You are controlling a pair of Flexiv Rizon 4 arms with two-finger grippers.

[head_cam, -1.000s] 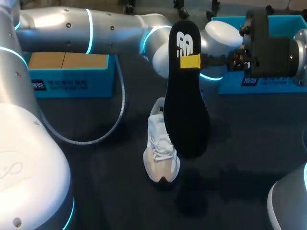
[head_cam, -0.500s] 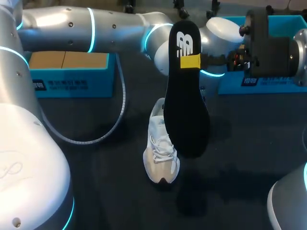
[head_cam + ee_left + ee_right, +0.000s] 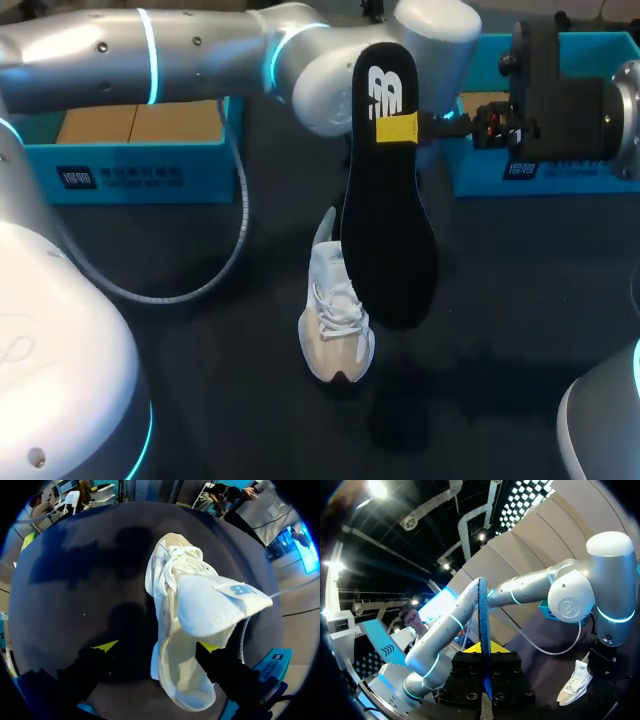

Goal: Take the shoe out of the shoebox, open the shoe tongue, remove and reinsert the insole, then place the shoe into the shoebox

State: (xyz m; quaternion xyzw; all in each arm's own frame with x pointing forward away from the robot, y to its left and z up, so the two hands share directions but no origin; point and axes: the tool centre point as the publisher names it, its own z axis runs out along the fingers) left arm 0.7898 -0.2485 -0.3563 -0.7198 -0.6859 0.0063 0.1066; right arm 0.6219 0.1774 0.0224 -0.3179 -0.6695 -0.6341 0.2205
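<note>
Bare table (image 3: 520, 300) lies open on both sides of the shoe (image 3: 333, 325); the upright insole (image 3: 388, 240) and left arm (image 3: 200, 65) hang over it.

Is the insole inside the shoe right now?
No, the insole is clamped upright in the right gripper, held in the air over the white shoe on the table.

The white lace-up sneaker (image 3: 335, 320) sits upright on the dark counter (image 3: 520, 300), toe toward the near edge, its tongue (image 3: 215, 602) pulled up and open. The black insole (image 3: 388, 250) hangs on end above it, logo end up, pinched in the right pincer (image 3: 395, 130). Two blue box halves (image 3: 140, 170) (image 3: 560, 175) stand at the far edge.
</note>
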